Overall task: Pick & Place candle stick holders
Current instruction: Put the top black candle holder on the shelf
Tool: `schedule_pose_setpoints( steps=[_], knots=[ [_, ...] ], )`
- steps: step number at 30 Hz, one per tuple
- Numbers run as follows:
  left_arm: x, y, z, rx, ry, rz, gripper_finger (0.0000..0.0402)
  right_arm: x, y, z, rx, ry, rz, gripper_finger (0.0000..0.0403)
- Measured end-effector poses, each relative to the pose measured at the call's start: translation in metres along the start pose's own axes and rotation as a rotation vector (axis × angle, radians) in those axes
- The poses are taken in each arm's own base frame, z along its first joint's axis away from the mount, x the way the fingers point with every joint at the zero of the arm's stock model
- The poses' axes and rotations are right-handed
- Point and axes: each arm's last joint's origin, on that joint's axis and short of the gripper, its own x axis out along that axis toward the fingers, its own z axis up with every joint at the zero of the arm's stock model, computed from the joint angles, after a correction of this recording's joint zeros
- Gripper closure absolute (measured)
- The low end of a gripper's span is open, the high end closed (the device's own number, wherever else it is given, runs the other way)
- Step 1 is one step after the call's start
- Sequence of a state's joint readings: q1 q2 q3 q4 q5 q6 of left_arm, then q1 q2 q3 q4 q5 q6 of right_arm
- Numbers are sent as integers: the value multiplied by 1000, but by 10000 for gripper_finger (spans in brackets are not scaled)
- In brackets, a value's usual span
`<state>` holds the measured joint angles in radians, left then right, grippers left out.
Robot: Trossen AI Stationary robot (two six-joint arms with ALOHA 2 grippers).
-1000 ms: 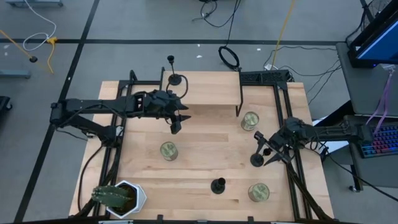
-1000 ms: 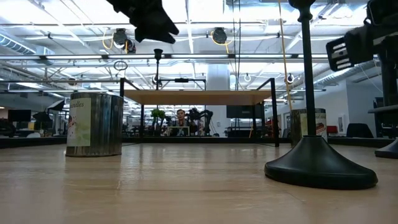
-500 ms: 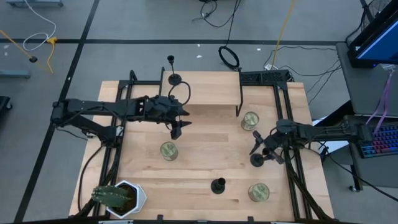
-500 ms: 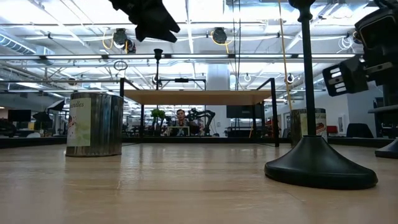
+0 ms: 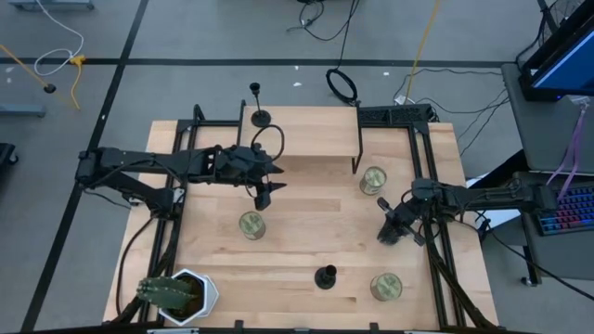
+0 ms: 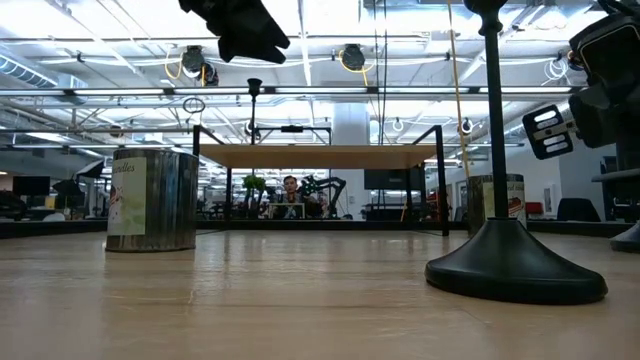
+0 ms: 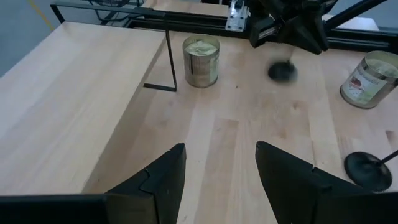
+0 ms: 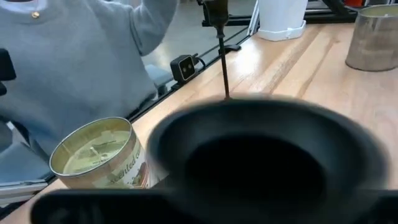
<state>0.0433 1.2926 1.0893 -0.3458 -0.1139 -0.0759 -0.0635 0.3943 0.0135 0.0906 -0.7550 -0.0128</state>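
Three black candle stick holders show. One (image 5: 325, 276) stands on its round base near the table's front edge, and it looms large in the low view (image 6: 515, 262). Another (image 5: 260, 116) stands at the far edge. The third (image 7: 283, 72) stands at the right side, under my right gripper (image 5: 390, 229), whose fingers are drawn together on it. Its top cup fills the right wrist view. My left gripper (image 7: 217, 180) hangs open above the table's middle left (image 5: 265, 190), holding nothing. My right gripper comes at the right-hand candle stick holder from above and from the table's right, fingers closed about its upright stem above the base (image 7: 283, 72). The gripper's own body hides the place of contact. In the low view the base (image 6: 630, 237) seems to rest on the table.
Three greenish-gold cans stand on the table: middle left (image 5: 251, 224), far right (image 5: 373, 179), near right (image 5: 385, 287). A low wooden shelf on black legs (image 5: 306, 134) spans the far side. A potted plant (image 5: 176, 295) sits at the near left corner. A person in grey (image 8: 81, 56) stands beside the table.
My right gripper has moved down onto the right-hand candle stick holder, and its spread fingers have shut about it. The holder stays where it stood.
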Motion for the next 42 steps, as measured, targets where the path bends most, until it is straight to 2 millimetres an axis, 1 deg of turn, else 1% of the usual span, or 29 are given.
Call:
schedule_pose_setpoints(
  steps=[2, 4, 8, 10, 16, 19, 21, 24, 27, 30, 33, 37, 42],
  knots=[
    [0, 0, 0, 13, -1, 0, 199, 0, -1, 5, -28, -41, -19, 358],
    [0, 0, 0, 17, -4, 0, 199, -1, -2, 13, -74, -112, -91, 358],
    [0, 0, 1, 18, -10, 0, 199, -6, -6, 32, -159, -293, -329, 357],
    [0, 0, 1, 18, -10, 0, 199, -8, -7, 40, -171, -378, -415, 352],
    [0, 0, 1, 19, -12, 1, 199, -12, -8, 57, -181, -521, -514, 357],
    [0, 0, 2, 18, -19, 1, 199, -19, -7, 83, -217, -657, -626, 357],
    [0, 0, 3, 17, -27, 1, 199, -22, -8, 98, -222, -713, -699, 357],
    [0, 0, 5, 14, -52, 0, 199, -19, -16, 114, -230, -682, -794, 349],
    [0, 0, 7, 11, -77, -2, 199, -16, -25, 136, -253, -668, -853, 352],
    [0, 0, 9, 9, -92, -3, 199, -13, -39, 157, -283, -646, -907, 353],
    [0, 0, 9, 9, -92, -3, 199, -9, -59, 174, -277, -616, -961, 353],
    [0, 0, 9, 9, -93, -4, 199, -11, -85, 200, -288, -628, -1035, 347],
    [-1, 0, 9, 9, -93, -4, 199, -15, -120, 220, -283, -610, -1123, 353]
  ],
)
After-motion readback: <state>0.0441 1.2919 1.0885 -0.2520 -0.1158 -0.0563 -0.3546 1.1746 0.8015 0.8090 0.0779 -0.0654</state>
